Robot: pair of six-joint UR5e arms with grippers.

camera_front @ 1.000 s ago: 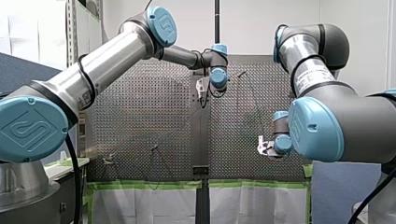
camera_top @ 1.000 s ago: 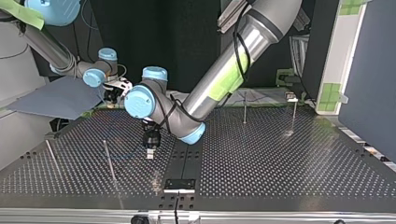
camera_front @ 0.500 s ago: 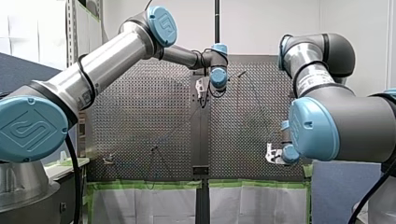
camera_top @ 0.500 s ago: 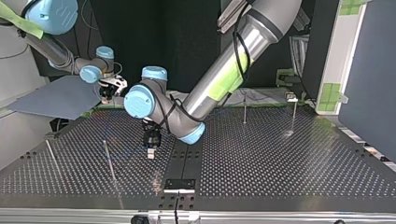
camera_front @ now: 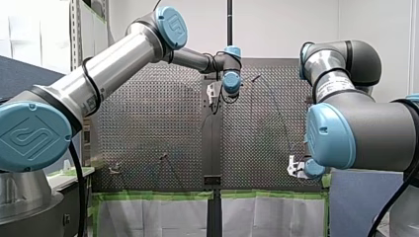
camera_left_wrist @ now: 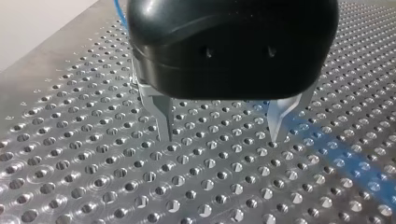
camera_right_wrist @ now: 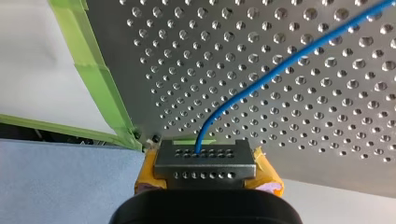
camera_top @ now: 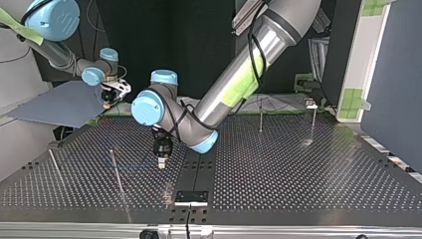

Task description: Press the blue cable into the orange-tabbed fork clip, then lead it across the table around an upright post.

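Note:
In the right wrist view my right gripper (camera_right_wrist: pixel 201 158) is shut on the blue cable (camera_right_wrist: pixel 280 67), with a yellow pad (camera_right_wrist: pixel 145 179) on either side. The cable runs from it over the perforated plate. The top view shows this gripper (camera_top: pixel 107 97) at the table's far left corner. My left gripper (camera_left_wrist: pixel 220 137), black with metal fingers (camera_left_wrist: pixel 164 122), stands open just above the plate with nothing between its fingers. The blue cable (camera_left_wrist: pixel 345 154) lies blurred beside one finger. In the top view it (camera_top: pixel 160 162) points down near the table's middle. I see no orange-tabbed clip.
Thin upright posts stand on the plate in the top view: one (camera_top: pixel 117 172) close to my left gripper, another (camera_top: pixel 54 167) further left, two (camera_top: pixel 261 117) at the far right. Green tape (camera_right_wrist: pixel 100 88) marks the table edge by my right gripper.
My right gripper has drawn back with the cable toward the table's near edge in the front view, leftward in the top view. My left arm has barely moved.

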